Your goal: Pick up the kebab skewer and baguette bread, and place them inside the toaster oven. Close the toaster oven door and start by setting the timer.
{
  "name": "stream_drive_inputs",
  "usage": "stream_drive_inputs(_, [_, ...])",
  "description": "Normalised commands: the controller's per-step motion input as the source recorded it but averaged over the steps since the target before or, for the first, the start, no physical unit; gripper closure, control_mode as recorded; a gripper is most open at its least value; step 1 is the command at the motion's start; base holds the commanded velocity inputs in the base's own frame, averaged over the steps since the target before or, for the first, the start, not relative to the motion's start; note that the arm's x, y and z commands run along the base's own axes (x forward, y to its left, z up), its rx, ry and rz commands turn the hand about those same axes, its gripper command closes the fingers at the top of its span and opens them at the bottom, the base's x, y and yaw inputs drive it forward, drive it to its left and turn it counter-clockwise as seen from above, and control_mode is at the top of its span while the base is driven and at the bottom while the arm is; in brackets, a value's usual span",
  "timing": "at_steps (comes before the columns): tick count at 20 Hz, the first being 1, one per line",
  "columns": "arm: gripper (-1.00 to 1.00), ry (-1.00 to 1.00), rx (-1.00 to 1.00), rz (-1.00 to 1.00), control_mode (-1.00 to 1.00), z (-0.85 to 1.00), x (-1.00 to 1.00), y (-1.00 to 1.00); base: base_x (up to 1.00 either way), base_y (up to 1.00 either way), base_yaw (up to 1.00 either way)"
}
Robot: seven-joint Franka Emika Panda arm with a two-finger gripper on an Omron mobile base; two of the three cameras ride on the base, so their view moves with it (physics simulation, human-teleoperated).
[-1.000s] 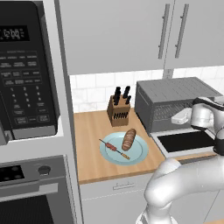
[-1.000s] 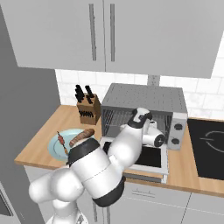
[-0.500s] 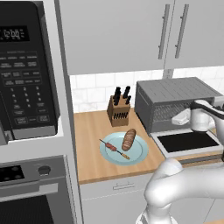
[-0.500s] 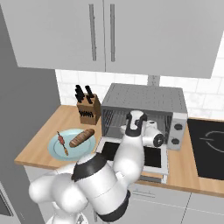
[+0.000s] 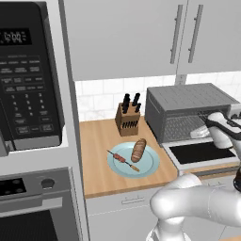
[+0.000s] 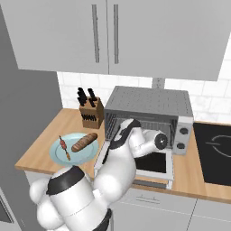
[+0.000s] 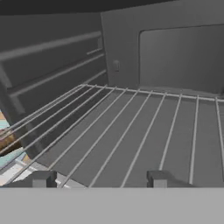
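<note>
The toaster oven [image 5: 181, 101] [image 6: 151, 103] stands on the wooden counter with its door [image 5: 202, 153] [image 6: 155, 163] dropped flat and open. My gripper [image 7: 100, 179] is at the oven's mouth, open, with nothing between its fingertips [image 7: 43, 178]; ahead of it lies the bare wire rack [image 7: 140, 127]. My hand [image 5: 217, 123] [image 6: 128, 131] hovers just above the door. Left of the oven, a light blue plate [image 5: 148, 164] [image 6: 56, 153] holds the baguette bread [image 5: 138, 149] [image 6: 84, 141] and the kebab skewer [image 5: 123, 160] [image 6: 64, 147] side by side.
A knife block [image 5: 128, 117] [image 6: 89, 113] stands at the back wall between plate and oven. A black microwave [image 5: 28, 80] and a built-in oven [image 5: 28, 207] fill the tall unit at left. A dark cooktop [image 6: 214, 149] lies right of the toaster oven. Wall cabinets [image 6: 113, 36] hang above.
My hand has shifted a little leftward across the oven's mouth while the arm's elbow swung round. The plate, bread and skewer have stayed put.
</note>
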Motion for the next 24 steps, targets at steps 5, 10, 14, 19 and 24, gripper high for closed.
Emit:
stream_drive_inputs(5, [-1.00,0.31,0.00,-0.07,-1.00,-0.57,-1.00,-0.03,0.00,0.00,0.00])
stream_drive_inputs(10, [-1.00,0.30,-0.02,-0.07,-1.00,-0.58,-1.00,-0.02,0.00,0.00,0.00])
stream_drive_inputs(14, [-1.00,0.26,-0.02,-0.03,-1.00,0.02,-0.92,-0.02,0.00,0.00,0.00])
stream_drive_inputs(19, [-1.00,0.03,0.00,0.00,-1.00,1.00,-0.92,0.21,0.00,0.00,0.00])
stream_drive_inputs(24, [-1.00,0.06,0.00,-0.10,-1.00,0.26,-0.82,0.98,0.00,0.00,0.00])
